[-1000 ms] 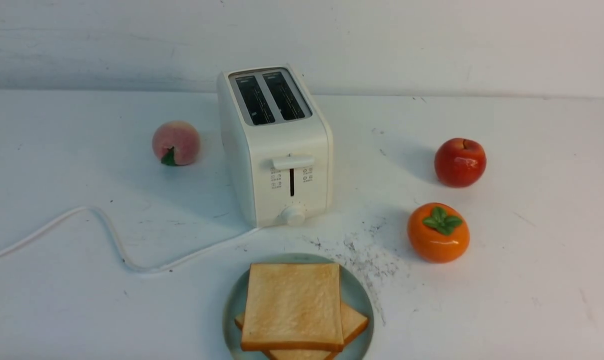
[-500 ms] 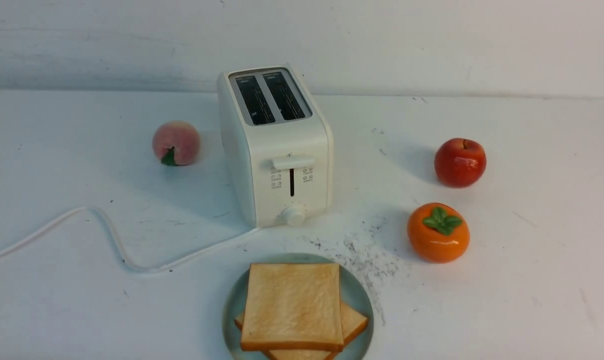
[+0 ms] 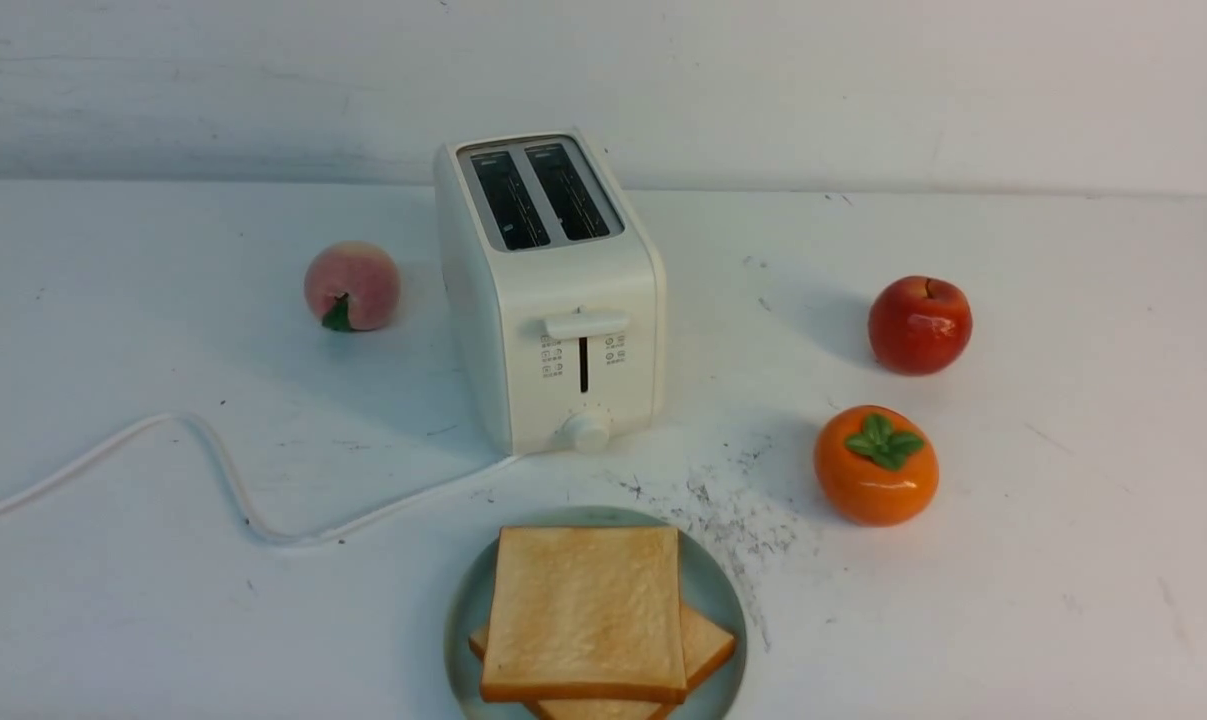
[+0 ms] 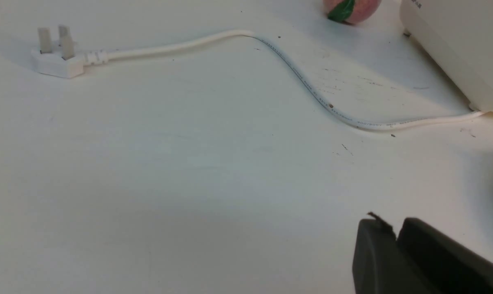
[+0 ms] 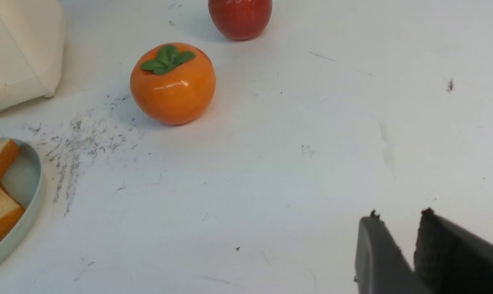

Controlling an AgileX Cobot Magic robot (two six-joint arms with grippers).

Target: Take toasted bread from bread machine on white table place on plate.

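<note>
Toasted bread [image 3: 583, 610], pale golden, stacked askew on plate [image 3: 713, 590]

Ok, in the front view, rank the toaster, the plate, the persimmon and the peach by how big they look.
1. Bread machine
2. Plate, partly cut off by the frame, nearer the camera
3. Persimmon
4. Peach, farther back, so its true size against the persimmon is unsure

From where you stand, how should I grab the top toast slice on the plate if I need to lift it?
Grip the top slice by its right crust edge, coming from the right. It lies flat, but there it overhangs the lower slice, whose corner pokes out beneath, which probably leaves a small gap for one finger. The plate rim is low and should not block a shallow approach.
</note>
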